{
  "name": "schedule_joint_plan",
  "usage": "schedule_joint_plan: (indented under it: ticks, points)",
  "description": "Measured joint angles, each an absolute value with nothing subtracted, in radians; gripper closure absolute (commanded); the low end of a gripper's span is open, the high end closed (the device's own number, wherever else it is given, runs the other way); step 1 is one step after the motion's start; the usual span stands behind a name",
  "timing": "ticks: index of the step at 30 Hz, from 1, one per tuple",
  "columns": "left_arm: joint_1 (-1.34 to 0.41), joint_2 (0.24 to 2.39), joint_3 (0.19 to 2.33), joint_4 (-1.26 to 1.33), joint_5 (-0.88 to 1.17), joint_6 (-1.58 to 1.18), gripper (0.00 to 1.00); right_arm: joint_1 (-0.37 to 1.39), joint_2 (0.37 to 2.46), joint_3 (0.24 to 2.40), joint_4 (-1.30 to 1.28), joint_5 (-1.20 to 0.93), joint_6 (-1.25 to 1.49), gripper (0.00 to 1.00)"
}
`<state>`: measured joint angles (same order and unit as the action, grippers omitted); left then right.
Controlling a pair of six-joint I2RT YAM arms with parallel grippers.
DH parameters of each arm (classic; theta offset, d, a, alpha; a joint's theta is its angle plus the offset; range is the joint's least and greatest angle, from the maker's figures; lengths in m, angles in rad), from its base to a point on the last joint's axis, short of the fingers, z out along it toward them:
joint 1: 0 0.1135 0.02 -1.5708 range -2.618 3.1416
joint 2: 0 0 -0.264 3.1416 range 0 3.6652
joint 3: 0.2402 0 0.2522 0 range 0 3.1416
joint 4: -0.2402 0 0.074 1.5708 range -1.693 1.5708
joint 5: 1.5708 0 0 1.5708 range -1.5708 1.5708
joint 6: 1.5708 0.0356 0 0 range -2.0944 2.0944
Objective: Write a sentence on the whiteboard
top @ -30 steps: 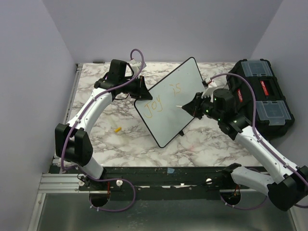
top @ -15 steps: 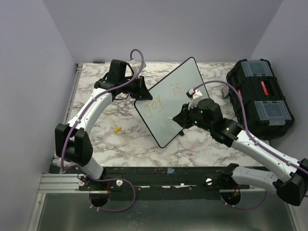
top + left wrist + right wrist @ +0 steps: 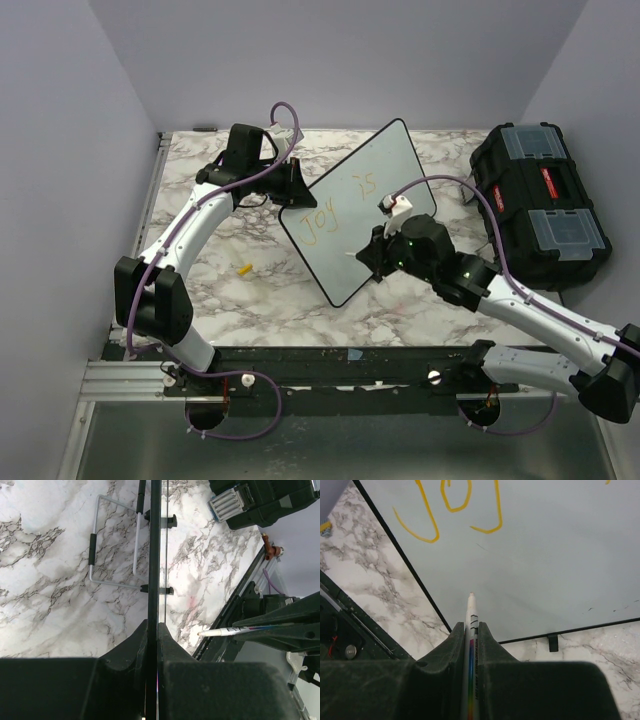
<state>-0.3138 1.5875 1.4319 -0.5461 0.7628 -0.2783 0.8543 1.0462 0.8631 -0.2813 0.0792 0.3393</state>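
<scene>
From the top camera I see the whiteboard (image 3: 355, 205) set diagonally on the marble table (image 3: 250, 300), with the black toolbox (image 3: 540, 205) to its right. My left gripper (image 3: 293, 185) is clamped narrow on the board's left rim. In its wrist view the board (image 3: 155, 555) runs edge-on between the jaws.

My right gripper (image 3: 368, 252) is closed around a white marker (image 3: 471, 617) and sits over the board's near right part. The sentence (image 3: 320, 222) reads only "Joy is" in yellow-orange, with "Joy" up and left of that gripper. In the right wrist view the marker tip points at bare white below "Joy" (image 3: 455, 500), near the black rim. In the left wrist view the tip looks just off the board face. A small yellow piece (image 3: 244, 269) lies on the table left of the board.
</scene>
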Motion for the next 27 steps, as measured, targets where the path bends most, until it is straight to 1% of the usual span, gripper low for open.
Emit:
schedule_joint_plan:
  ticks: [15, 27]
  points:
    - [-0.314, 1.588, 1.432, -0.545, 0.762, -0.278, 1.0, 0.923, 1.048, 0.847, -0.239, 0.092, 0.31, 0.99]
    - [-0.314, 1.588, 1.432, -0.545, 0.76, -0.281, 1.0, 0.937, 1.068, 0.828, -0.218, 0.108, 0.301, 0.99]
